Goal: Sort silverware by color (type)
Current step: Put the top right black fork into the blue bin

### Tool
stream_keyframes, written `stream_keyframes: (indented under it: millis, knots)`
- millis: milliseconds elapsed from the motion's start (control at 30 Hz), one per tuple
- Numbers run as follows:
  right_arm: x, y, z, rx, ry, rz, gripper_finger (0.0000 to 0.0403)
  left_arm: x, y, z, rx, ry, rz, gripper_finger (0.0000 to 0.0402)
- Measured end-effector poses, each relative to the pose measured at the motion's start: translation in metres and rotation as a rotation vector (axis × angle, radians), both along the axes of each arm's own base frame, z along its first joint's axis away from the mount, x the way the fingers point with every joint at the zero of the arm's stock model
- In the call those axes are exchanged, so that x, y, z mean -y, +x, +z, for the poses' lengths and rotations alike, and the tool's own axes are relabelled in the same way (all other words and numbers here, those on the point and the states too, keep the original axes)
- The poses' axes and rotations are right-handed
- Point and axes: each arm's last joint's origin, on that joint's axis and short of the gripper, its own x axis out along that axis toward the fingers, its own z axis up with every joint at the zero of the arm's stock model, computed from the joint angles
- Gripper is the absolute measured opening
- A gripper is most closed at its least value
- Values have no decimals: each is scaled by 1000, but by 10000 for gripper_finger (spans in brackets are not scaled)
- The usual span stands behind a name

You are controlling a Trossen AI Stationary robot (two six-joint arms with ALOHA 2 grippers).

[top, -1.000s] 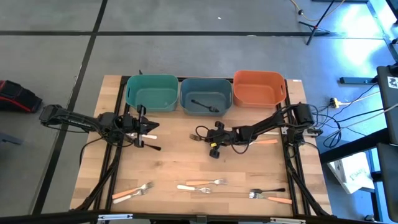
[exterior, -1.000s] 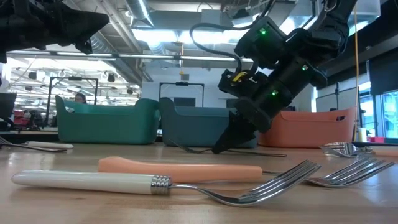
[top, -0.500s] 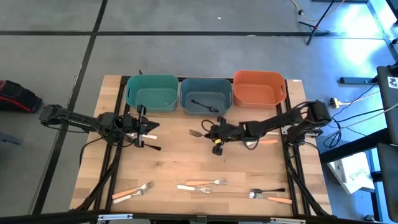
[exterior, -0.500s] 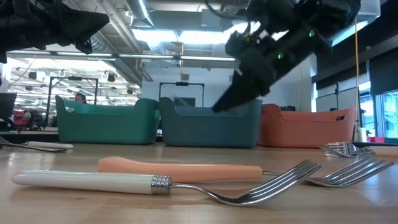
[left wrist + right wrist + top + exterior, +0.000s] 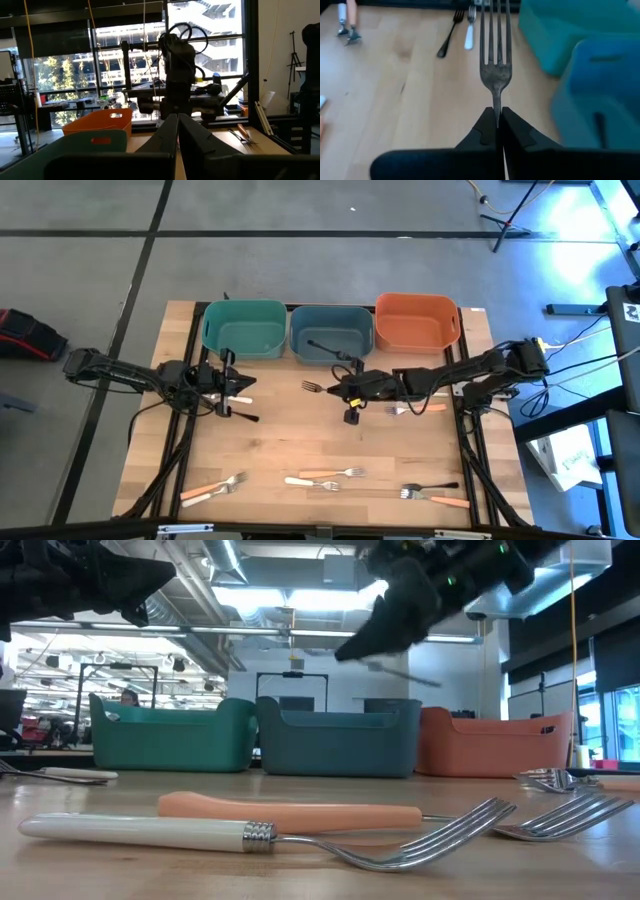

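Note:
My right gripper (image 5: 335, 388) hangs above the table's middle, in front of the blue bin (image 5: 331, 333), and is shut on a fork (image 5: 495, 55) whose metal tines (image 5: 312, 387) stick out toward the table's left. The fork's handle is hidden by the gripper. A black fork (image 5: 328, 348) lies in the blue bin. My left gripper (image 5: 245, 385) is shut on nothing at the left, in front of the teal bin (image 5: 243, 328). A white-handled fork (image 5: 468, 30) and a black fork (image 5: 447, 35) lie on the table beside it. My right gripper pinches the fork's thin neck (image 5: 496, 102), just behind the tines, between its two fingers. The fingers come from the table's right, slanting down, and lie along the fork. The tines reach out past the fingertips. The fork is lifted clear of the table.
An orange bin (image 5: 416, 320) stands at the far right of the row. An orange-handled fork (image 5: 420, 408) lies under the right arm. Several forks lie near the front edge, among them a white-handled one (image 5: 140, 830) and an orange-handled one (image 5: 290, 810).
My right gripper has gone up from the table, staying shut on the fork, and has tipped nearer to level. The fork, which lay on the table a second ago, now hangs clear above it.

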Motion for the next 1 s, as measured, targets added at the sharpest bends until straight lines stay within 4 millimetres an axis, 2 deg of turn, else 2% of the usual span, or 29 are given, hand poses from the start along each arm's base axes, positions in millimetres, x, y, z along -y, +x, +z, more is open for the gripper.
stream_keyframes:
  millis: [233, 367, 467, 633, 767, 867, 1000]
  knots:
    - [16, 15, 46, -35, -146, -19, 1, 0, 0, 0, 0, 0, 0, 8]
    - [40, 18, 59, -37, -208, -54, 1, 0, 0, 0, 0, 0, 0, 8]
    - [66, 17, 62, -48, -251, -105, 1, 0, 0, 0, 0, 0, 0, 8]
    - [116, 11, 55, -83, -232, -201, 1, 0, 0, 0, 0, 0, 0, 8]
    - [149, 14, 37, -98, -154, -217, 1, 0, 0, 0, 1, 1, 0, 8]
    - [167, 18, 19, -102, -88, -235, 1, 0, 0, 0, 2, 1, 0, 8]
    - [180, 24, -4, -144, -62, -261, 1, 0, 0, 0, 2, 0, 2, 8]
